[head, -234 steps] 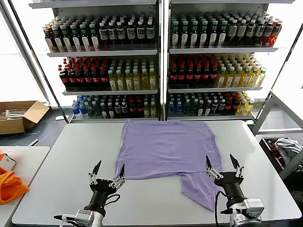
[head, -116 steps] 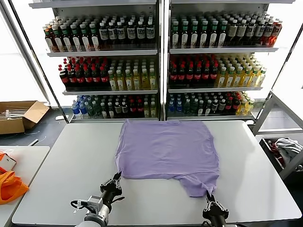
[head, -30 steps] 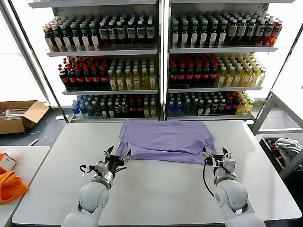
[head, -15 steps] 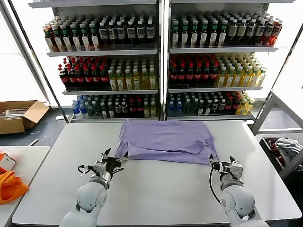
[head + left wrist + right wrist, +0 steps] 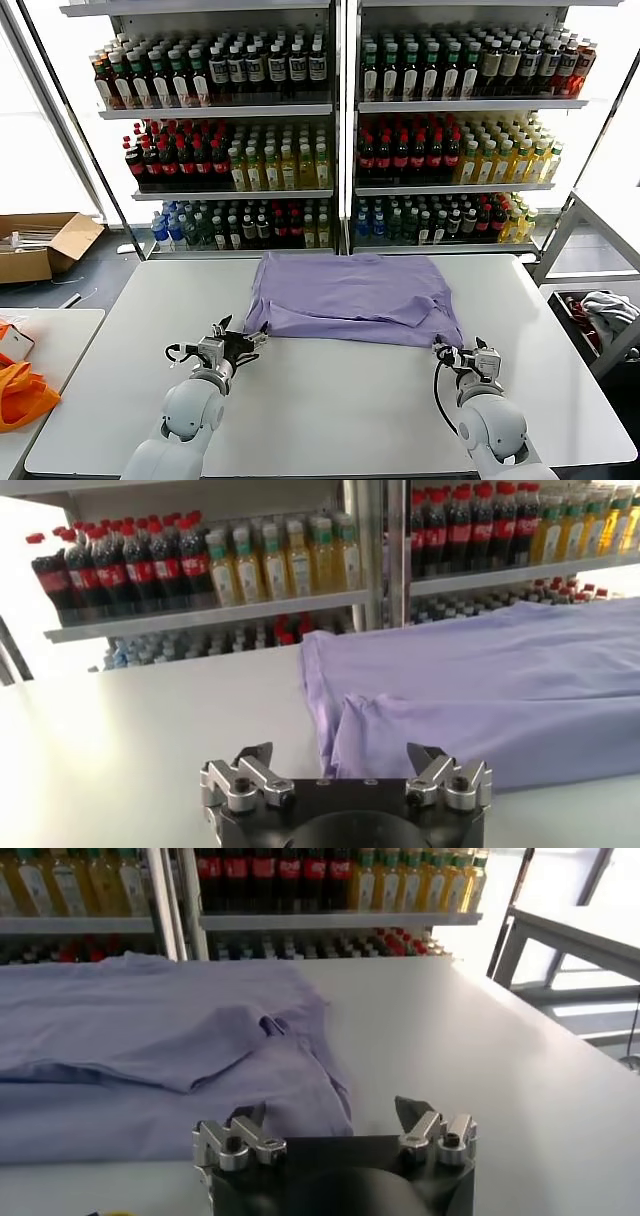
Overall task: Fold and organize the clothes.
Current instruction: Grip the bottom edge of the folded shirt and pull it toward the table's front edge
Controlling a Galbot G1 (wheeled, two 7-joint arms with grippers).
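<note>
Left gripper [image 5: 232, 337]: low over the white table [image 5: 330, 400], just near of the shirt's near-left corner, fingers spread wide, holding nothing.

Lavender T-shirt [image 5: 352, 297]: lies on the far-centre of the table, folded once into a wide band; near hem doubled, a sleeve flap wrinkled at the right end. Plain, no print.

Handling, as judged: thin, soft, light; will drape and slide, so layers may shift. Best pinched at the two near corners of the doubled hem, both layers together.

Right gripper [image 5: 464, 353]: just near of the shirt's near-right corner, fingers wide apart, empty.
</note>
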